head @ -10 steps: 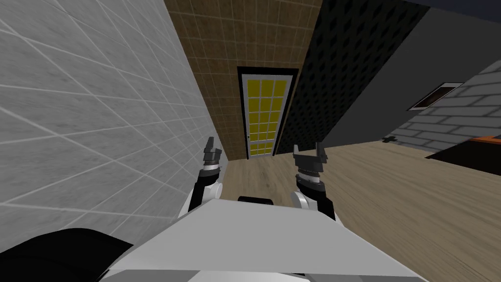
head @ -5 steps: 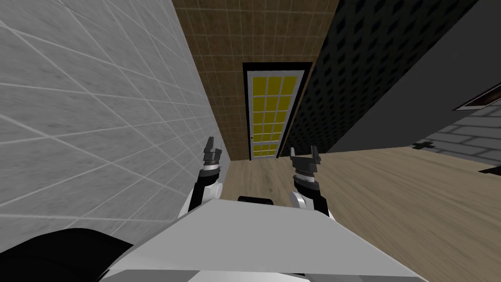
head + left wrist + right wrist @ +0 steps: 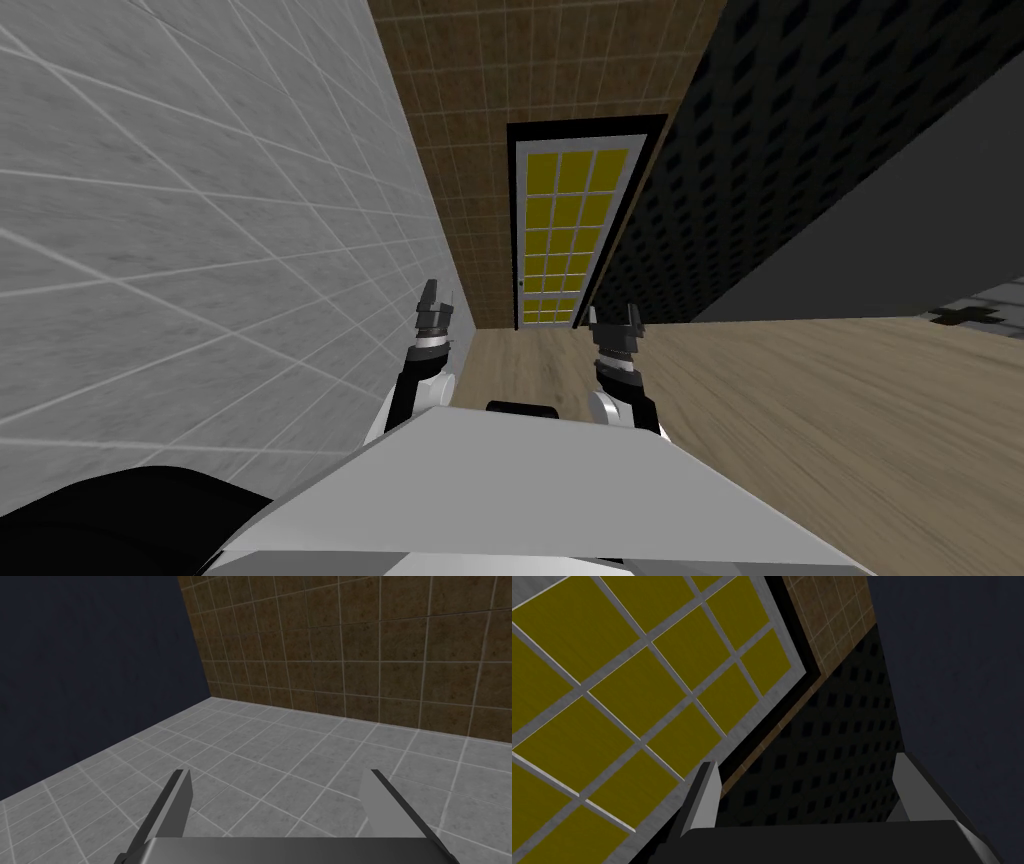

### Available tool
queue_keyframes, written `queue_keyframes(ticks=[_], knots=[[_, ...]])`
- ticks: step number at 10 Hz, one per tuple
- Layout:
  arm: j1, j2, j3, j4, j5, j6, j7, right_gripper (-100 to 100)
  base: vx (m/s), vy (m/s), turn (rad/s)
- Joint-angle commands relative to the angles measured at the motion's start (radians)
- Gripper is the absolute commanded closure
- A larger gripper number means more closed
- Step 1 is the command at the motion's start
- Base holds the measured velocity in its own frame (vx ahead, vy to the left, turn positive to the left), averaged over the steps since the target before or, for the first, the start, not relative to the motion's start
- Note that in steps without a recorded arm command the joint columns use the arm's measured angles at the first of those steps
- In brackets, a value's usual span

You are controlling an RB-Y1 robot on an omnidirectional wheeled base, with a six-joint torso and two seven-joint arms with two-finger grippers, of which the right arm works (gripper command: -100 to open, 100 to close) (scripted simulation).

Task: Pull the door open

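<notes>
Grey tiled wall [image 3: 200,200]: runs along the left side of the corridor up to the corner left of the door.
Wooden floor [image 3: 800,400]: pale planks reaching to the foot of the door and spreading wide to the door's right.
Dark wall [image 3: 700,200]: patterned with rows of small black squares; it meets the door's right side.
Brown tiled wall [image 3: 480,100]: the end wall in which the door is set, showing above the door and to its left.
Door [image 3: 565,240]: the task's object; a light grey lattice holding three columns of yellow panes. It stands within its frame at the far end of the corridor, well apart from both grippers.
Door frame [image 3: 585,131]: a black band around the top and sides of the door.
Right gripper [image 3: 614,322]: held up in front of the door's lower right corner and apart from the door; its wrist view looks past the door's yellow panes and frame. Fingers spread, nothing between them.
Left gripper [image 3: 432,300]: raised to the left of the door, close beside the grey tiled wall. Fingers spread, holding nothing.
Door handle [image 3: 523,287]: a small dark mark on the door's left edge, low down; form too small to tell.
</notes>
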Motion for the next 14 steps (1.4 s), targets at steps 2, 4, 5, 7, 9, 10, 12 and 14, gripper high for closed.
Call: queue_keyframes(ticks=[2, 4, 5, 7, 9, 10, 12, 14], knots=[[-0.011, -0.011, 0.002, 0.058, -0.040, -0.015, -0.045, -100, 0.097, 0.015, 0.146], [-0.023, -0.017, 0.004, 0.104, -0.071, -0.026, -0.077, -100, 0.105, 0.008, 0.143], [-0.029, -0.020, 0.005, 0.127, -0.086, -0.032, -0.093, -100, 0.093, 0.015, 0.154], [-0.041, -0.026, 0.008, 0.176, -0.118, -0.043, -0.127, -100, 0.108, 0.003, 0.161], [-0.054, -0.031, 0.011, 0.226, -0.150, -0.055, -0.161, -100, 0.100, -0.002, 0.146], [-0.060, -0.034, 0.012, 0.250, -0.166, -0.061, -0.178, -100, 0.113, -0.016, 0.154], [-0.073, -0.038, 0.015, 0.301, -0.199, -0.073, -0.213, -100, 0.110, 0.000, 0.148], [-0.085, -0.043, 0.017, 0.352, -0.232, -0.085, -0.248, -100, 0.105, 0.003, 0.169]])
